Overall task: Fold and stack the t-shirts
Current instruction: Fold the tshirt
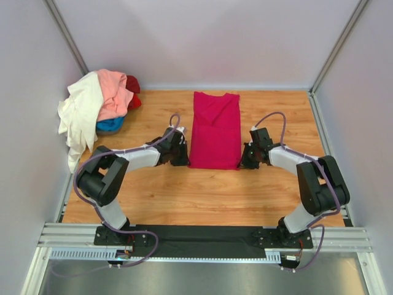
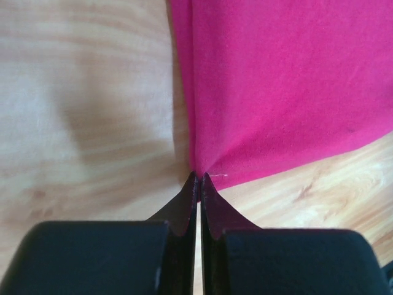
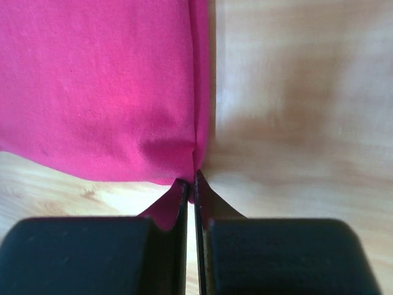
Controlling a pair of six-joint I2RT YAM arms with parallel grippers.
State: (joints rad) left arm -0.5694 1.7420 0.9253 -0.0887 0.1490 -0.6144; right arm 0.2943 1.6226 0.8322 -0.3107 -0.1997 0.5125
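Observation:
A magenta-pink t-shirt (image 1: 214, 130) lies folded lengthwise into a long strip in the middle of the wooden table. My left gripper (image 1: 183, 157) is shut on its near left corner; the left wrist view shows the cloth (image 2: 288, 86) pinched at the fingertips (image 2: 199, 178). My right gripper (image 1: 245, 160) is shut on its near right corner; the right wrist view shows the cloth (image 3: 98, 86) pinched between the tips (image 3: 191, 178). Other t-shirts sit heaped at the back left: cream-white (image 1: 80, 114), salmon pink (image 1: 113, 92), blue (image 1: 110, 125) and red (image 1: 133, 86).
Grey walls enclose the table (image 1: 184, 190) on the left, back and right. The heap leans against the left wall and drapes over the table's edge. A black rail (image 1: 202, 235) holds both arm bases at the near edge.

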